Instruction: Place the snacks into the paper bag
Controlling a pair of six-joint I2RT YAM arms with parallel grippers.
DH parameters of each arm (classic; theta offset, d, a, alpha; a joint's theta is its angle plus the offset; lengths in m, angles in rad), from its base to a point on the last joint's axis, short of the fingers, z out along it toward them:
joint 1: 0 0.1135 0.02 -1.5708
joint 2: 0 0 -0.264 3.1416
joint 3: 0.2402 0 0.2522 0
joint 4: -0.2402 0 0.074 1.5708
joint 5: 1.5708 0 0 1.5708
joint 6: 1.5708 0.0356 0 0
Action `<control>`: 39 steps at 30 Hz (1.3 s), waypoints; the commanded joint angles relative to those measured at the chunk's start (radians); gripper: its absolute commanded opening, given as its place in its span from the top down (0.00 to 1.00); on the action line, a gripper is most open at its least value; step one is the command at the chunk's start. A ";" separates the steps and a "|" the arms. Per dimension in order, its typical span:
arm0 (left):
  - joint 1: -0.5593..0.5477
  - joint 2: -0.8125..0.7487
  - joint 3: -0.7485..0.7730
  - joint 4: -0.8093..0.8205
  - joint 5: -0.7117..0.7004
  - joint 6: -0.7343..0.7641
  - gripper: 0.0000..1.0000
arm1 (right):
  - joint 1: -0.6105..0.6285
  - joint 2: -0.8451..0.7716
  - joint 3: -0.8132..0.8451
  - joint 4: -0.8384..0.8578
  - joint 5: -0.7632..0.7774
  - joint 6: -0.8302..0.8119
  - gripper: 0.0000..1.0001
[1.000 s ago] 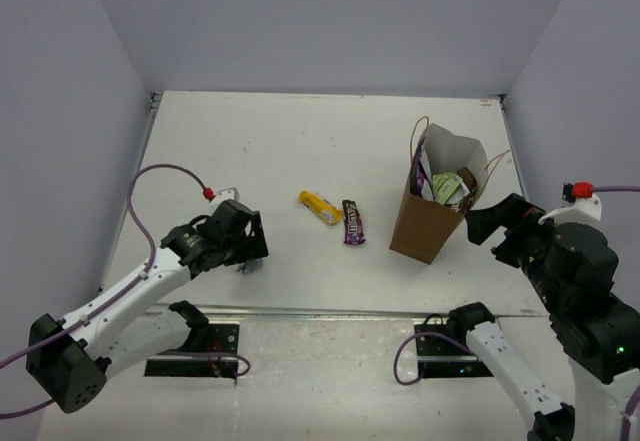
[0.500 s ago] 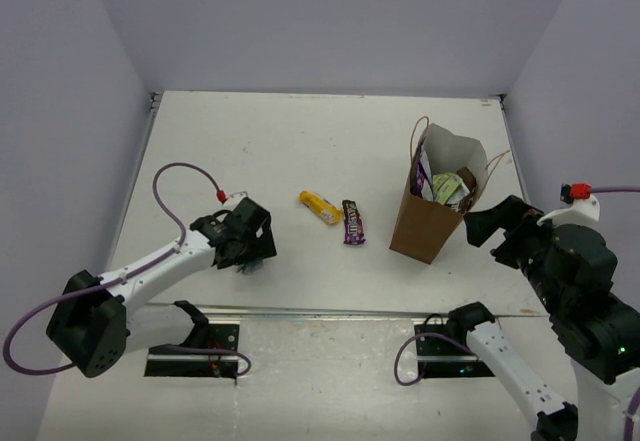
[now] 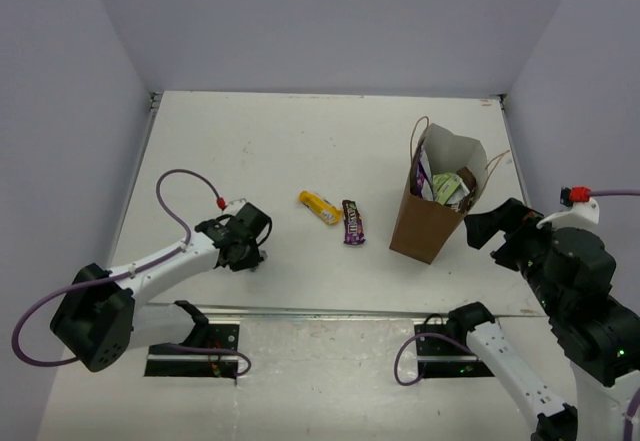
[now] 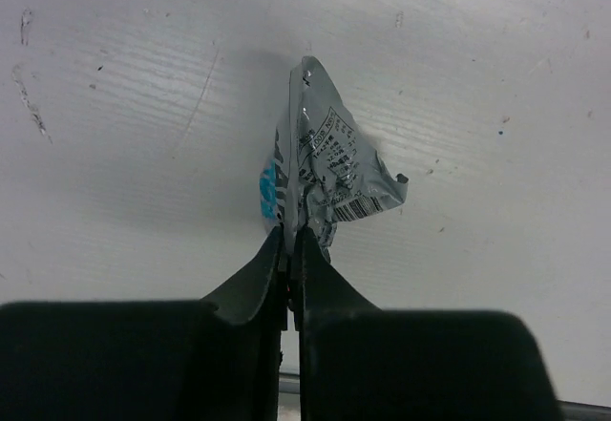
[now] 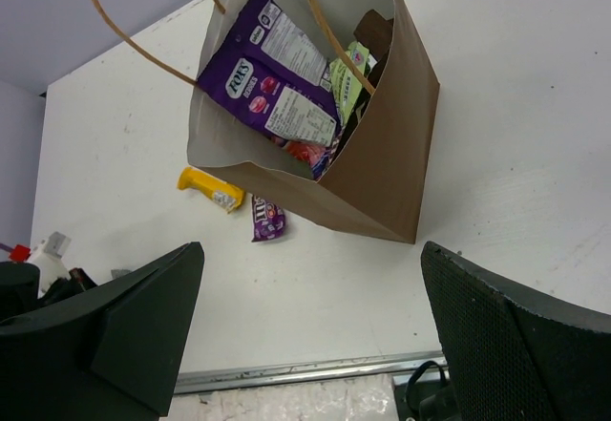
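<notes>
Foil is the whole story of the small silver wrapper [image 4: 329,168]: crumpled, nearly weightless by the look of it, soft enough to fold under any squeeze and probably slick, so a pinch on a flat seam edge seems the sound way to take it, and a loose one could let it slide out on the way across; the left hand [image 4: 289,249] has just that hold, its two fingers shut tight on the wrapper's near edge with no gap showing, the rest of the packet fanning out beyond the tips toward 12 o'clock in the wrist view; whether it rests on the tabletop [image 3: 300,141] or hangs just clear I cannot tell; from above, this sits at about 8 o'clock on the tabletop, well apart from the paper bag [image 3: 425,229], which stands at about 3 o'clock, mouth open, a purple Fox's pouch [image 5: 272,68] among the packets inside; a yellow bar [image 3: 319,207] and a dark bar [image 3: 353,221] lie between, at the bag's 9 o'clock; the right hand [image 3: 493,233] hovers at the bag's 4 o'clock, spread wide and holding nothing
</notes>
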 commanded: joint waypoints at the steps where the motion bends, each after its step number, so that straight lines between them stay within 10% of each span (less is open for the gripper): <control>1: -0.002 0.001 -0.009 0.069 0.024 -0.016 1.00 | 0.004 -0.010 -0.003 0.026 0.016 -0.001 0.01; 15: -0.025 0.050 0.426 0.435 0.568 0.127 1.00 | 0.009 -0.015 -0.005 0.026 0.016 0.007 0.01; 25: -0.260 0.435 1.164 0.328 0.609 0.251 1.00 | 0.009 -0.018 0.009 0.025 0.026 0.019 0.01; 39: -0.283 0.693 1.468 0.321 0.636 0.256 0.98 | 0.009 -0.015 0.058 0.020 0.060 0.001 0.01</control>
